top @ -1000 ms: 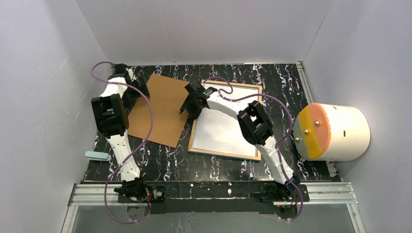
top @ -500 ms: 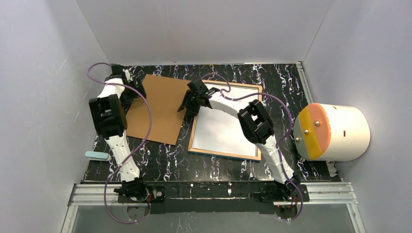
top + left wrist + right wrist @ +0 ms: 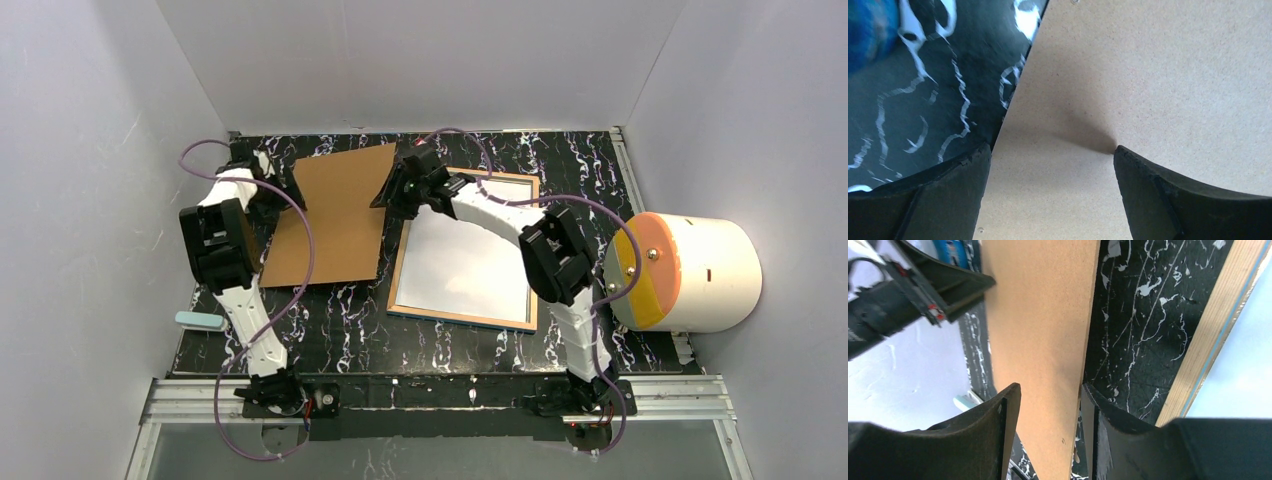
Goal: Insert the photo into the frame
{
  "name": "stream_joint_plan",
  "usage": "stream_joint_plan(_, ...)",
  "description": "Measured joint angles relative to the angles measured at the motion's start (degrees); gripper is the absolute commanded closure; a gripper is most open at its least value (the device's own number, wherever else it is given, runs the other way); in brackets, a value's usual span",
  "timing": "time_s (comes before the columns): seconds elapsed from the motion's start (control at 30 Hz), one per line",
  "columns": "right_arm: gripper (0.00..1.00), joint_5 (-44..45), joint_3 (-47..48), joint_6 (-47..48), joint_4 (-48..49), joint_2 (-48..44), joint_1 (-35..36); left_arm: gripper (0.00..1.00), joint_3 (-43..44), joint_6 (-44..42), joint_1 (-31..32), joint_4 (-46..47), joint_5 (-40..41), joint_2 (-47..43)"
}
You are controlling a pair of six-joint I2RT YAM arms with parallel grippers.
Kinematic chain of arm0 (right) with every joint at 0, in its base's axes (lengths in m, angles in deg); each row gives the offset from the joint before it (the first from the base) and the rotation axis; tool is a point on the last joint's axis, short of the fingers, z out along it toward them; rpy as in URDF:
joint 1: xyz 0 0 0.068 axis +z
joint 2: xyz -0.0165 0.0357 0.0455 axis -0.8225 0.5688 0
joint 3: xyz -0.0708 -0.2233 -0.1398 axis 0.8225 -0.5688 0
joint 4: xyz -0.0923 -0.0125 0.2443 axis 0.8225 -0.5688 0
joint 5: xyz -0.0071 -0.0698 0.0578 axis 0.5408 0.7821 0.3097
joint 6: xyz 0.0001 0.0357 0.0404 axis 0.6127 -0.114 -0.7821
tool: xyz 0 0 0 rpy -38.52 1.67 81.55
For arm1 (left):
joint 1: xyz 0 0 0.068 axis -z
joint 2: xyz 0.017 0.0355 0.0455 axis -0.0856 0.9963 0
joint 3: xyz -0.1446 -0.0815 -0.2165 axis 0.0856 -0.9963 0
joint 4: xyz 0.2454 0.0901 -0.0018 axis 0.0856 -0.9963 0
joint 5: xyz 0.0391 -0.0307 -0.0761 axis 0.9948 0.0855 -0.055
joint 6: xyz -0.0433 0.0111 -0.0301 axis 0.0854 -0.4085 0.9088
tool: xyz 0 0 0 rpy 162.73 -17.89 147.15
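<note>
The frame lies flat right of centre with its wood-coloured back edge up. A plain white sheet fills its opening. No printed picture shows, so I cannot tell whether that sheet is the photo. The brown backing board lies left of the frame, its right edge raised. My right gripper holds that edge, and the board passes slanted between its jaws. My left gripper stands open at the board's left edge, with one fingertip touching the board.
A white cylinder with an orange face lies at the right table edge. A pale blue block sits near the left front. Something blurred and blue lies on the table beyond the board's left edge. Grey walls close in on three sides.
My right gripper has moved toward the back wall with the board's right edge. The board has swung and risen on that side. My left gripper stayed at the left edge.
</note>
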Motion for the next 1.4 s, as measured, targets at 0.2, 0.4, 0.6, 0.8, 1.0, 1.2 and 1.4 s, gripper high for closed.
stream_joint_plan(0.2,0.45,-0.26,-8.28,-0.02,6.64,-6.6,-1.62,0.13,-3.87,2.73,3.67,-0.59,-3.37,-3.54)
stream_joint_plan(0.4,0.46,-2.08,-16.37,-0.13,10.69,-9.11,-2.23,0.12,-7.41,5.46,14.73,-1.27,-8.24,-9.88)
stream_joint_plan(0.6,0.49,-5.11,-24.81,-0.87,14.64,-11.96,-4.11,0.12,-11.34,6.49,17.97,-2.01,-10.16,-11.02)
stream_joint_plan(0.8,0.49,-7.39,-26.12,-1.49,19.17,-12.48,-6.49,0.12,-13.73,6.56,16.33,-2.16,-10.1,-11.02)
stream_joint_plan(1.0,0.49,-6.56,-25.38,-1.27,16.61,-12.48,-6.67,0.02,-10.86,5.6,16.37,-4.48,-8.31,-10.97)
stream_joint_plan(1.2,0.49,-4.85,-23.3,0.13,12.79,-12.48,-6.21,0.02,-0.2,3.41,16.35,-6.1,1.49,-10.75)
stream_joint_plan(1.4,0.48,-4.13,-22.34,1.07,8.72,-11.98,-6.01,0.02,3.78,1.75,13.68,-5.92,9.53,-7.04)
